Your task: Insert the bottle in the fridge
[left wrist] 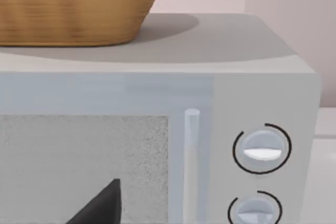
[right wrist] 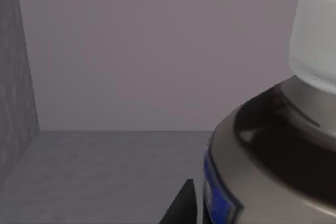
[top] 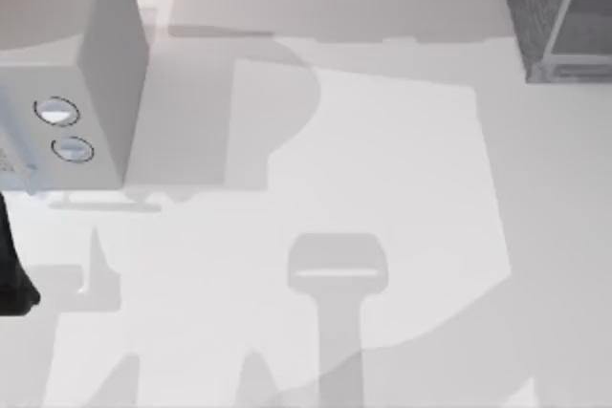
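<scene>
Bottle (right wrist: 278, 145) is what you see close up in the right wrist view: white cap, grey shoulder, a strip of blue label below, standing upright with its long axis vertical and the cap uppermost. Behind it are a dark grey floor, a textured side wall and a plain back wall, which looks like the inside of the fridge (top: 559, 11), so you can judge the bottle to be at or just within the cabinet at the far right corner of the worktop (top: 382, 160). Treat it as light, rigid and smooth-sided, likely to slip or tip if nudged high; the label band on the body is the sensible place to hold it. A dark fingertip of the right gripper (right wrist: 181, 205) shows just beside the bottle, but you cannot tell whether the jaws are closed on it. Your left gripper (left wrist: 102, 205) sits at the left edge of the worktop, facing the microwave (left wrist: 220, 129), which carries a wicker basket (left wrist: 73, 3); its jaws' state cannot be told either.
</scene>
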You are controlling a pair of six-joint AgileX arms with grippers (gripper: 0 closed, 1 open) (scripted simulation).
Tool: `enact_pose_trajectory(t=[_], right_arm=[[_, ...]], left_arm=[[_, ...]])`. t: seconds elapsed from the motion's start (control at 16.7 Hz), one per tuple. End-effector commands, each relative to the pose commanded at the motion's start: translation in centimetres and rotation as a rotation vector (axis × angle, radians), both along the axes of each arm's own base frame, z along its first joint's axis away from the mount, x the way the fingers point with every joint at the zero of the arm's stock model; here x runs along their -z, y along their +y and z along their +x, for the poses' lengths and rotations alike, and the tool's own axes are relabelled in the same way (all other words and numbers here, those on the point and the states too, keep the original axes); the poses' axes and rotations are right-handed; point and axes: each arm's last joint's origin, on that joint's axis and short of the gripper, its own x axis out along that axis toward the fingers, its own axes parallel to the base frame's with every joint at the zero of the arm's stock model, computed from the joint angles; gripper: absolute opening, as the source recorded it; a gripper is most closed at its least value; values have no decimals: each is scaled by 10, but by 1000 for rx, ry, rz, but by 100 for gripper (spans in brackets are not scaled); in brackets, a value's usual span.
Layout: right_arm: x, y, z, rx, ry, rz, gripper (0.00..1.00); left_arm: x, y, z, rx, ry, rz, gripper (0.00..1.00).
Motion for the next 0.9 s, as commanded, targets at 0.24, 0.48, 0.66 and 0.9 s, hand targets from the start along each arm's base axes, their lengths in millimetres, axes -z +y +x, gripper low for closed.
enact_pose_trajectory(t=[0.24, 0.48, 0.66, 0.9], right_arm=[[0, -2, 18, 6, -1, -1, 1], [-1, -1, 35, 3, -3, -3, 1], [0, 0, 48, 2, -1, -2, 1], [-2, 0, 64, 4, -2, -1, 1]], left_arm=[[0, 0, 0, 0, 0, 0, 100], [0, 0, 0, 0, 0, 0, 100], [0, 0, 0, 0, 0, 0, 100], [0, 0, 0, 0, 0, 0, 100]])
